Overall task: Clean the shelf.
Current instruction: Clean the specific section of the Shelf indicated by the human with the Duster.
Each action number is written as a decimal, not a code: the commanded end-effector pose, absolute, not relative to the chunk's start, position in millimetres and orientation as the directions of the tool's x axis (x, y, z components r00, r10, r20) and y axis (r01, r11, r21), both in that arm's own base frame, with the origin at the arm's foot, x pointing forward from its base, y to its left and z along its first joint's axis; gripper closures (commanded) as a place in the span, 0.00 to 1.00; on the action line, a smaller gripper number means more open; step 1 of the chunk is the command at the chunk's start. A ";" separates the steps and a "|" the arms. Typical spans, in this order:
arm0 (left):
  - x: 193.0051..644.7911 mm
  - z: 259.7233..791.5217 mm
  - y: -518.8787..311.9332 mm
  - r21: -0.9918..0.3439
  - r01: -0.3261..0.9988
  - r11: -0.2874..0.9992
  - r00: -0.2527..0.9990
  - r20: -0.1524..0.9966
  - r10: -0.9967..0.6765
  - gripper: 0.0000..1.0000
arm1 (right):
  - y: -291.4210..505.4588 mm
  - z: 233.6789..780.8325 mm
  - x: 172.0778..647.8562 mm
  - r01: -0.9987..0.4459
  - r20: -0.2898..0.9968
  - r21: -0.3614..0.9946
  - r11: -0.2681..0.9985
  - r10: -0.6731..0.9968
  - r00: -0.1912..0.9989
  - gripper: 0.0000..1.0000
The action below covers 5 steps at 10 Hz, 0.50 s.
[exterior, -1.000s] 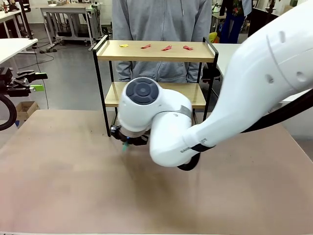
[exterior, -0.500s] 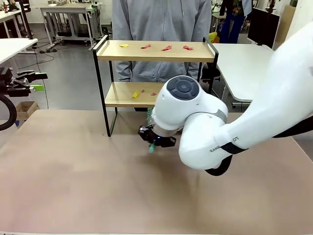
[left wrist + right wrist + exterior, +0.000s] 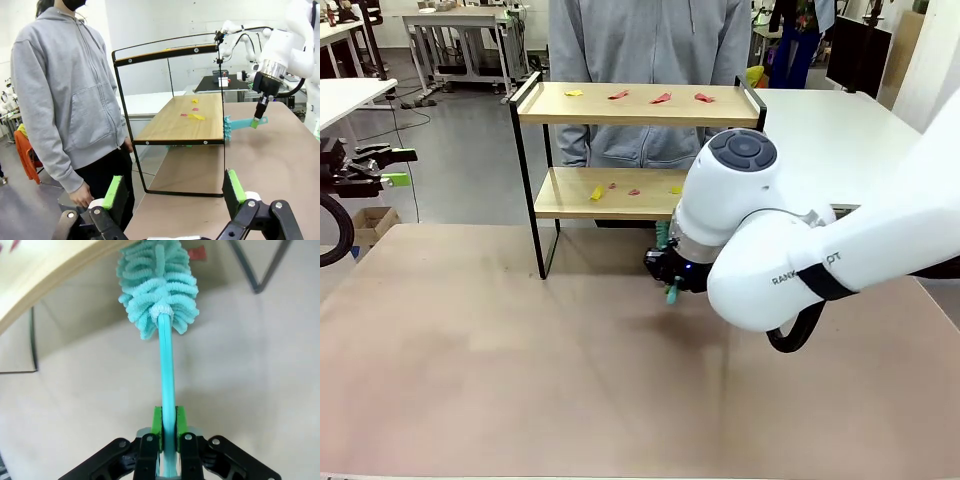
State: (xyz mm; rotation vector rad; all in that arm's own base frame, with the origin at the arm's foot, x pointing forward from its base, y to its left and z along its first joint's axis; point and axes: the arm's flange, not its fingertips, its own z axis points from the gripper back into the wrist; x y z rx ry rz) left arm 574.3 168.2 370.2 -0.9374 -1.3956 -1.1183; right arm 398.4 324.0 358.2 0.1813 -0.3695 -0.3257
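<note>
Firmly, right gripper clamps a duster, head at the shelf's lower edge; left gripper spread open.

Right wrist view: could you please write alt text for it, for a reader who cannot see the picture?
The right gripper, shut on the thin handle of a teal duster, holds its fluffy head at the edge of the light wooden board of the shelf. The beige tabletop lies beneath.
</note>
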 end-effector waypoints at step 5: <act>573.0 372.5 167.2 0.136 0.960 0.247 -0.129 0.991 -0.042 0.00 | 277.1 379.5 394.9 0.338 0.380 -0.027 0.941 -0.303 0.874 0.86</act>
